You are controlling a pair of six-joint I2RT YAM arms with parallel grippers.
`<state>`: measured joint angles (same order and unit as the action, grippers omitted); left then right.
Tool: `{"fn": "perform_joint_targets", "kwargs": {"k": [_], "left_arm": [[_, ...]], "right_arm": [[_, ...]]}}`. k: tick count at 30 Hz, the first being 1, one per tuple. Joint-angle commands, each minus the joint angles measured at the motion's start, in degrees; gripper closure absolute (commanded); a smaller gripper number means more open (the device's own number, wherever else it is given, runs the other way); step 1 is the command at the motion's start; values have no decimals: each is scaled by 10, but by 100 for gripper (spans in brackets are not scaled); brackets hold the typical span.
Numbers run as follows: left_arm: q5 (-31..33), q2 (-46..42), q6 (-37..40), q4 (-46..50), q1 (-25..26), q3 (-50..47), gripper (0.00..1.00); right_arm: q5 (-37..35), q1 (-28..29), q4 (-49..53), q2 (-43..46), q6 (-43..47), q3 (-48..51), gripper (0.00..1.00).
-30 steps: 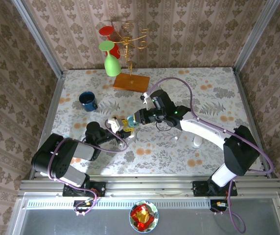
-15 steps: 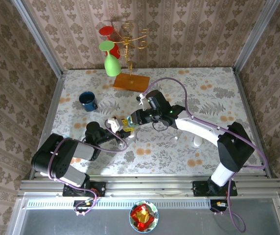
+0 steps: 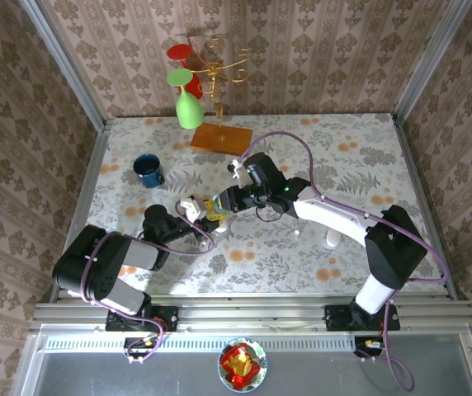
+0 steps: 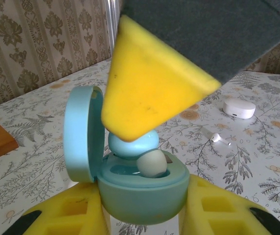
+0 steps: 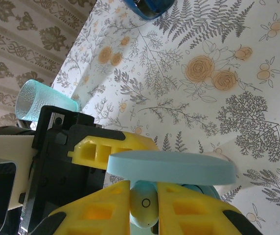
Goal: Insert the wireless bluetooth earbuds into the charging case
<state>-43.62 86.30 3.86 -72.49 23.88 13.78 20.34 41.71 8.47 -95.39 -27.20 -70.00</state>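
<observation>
Right fingers (image 5: pixel 101 210) pinch a pale teal earbud (image 5: pixel 142 205) over the open charging case (image 4: pixel 142 193).

My left fingers (image 4: pixel 213 208) clamp the teal case from both sides, and its lid (image 4: pixel 83 132) stands open. The left wrist view tells me what the overhead view is too small to show. The held bud sits at the mouth of the case, just beside a paler earbud (image 4: pixel 152 164) lying inside. I cannot tell whether the held bud is seated. Farther off on the tabletop (image 4: pixel 257 161) lie a loose white earbud (image 4: pixel 221 139) and a closed white case (image 4: pixel 239 108). The right wrist view adds a blue mug (image 5: pixel 147 7) and a teal tumbler (image 5: pixel 44 100).
</observation>
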Motion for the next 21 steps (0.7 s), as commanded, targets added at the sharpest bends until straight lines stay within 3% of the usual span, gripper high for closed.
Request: {"fn": "perform_joint_targets", "kwargs": {"k": [1,10,17,21], "left_arm": [[-6,-4,-13,-15,-5,4,75],[-9,-5,-14,-16,-5,4,75],[-13,-5,-14,-15,-5,5,75],[-14,-4,-12,-15,-5,5,75]], "right_arm": [[9,9,6,-7,11,-6,78],[20,12,-16,-15,4,1,75],[0,5,-25,13,4,17,58],[5,3,-32,35,15,27,55]]}}
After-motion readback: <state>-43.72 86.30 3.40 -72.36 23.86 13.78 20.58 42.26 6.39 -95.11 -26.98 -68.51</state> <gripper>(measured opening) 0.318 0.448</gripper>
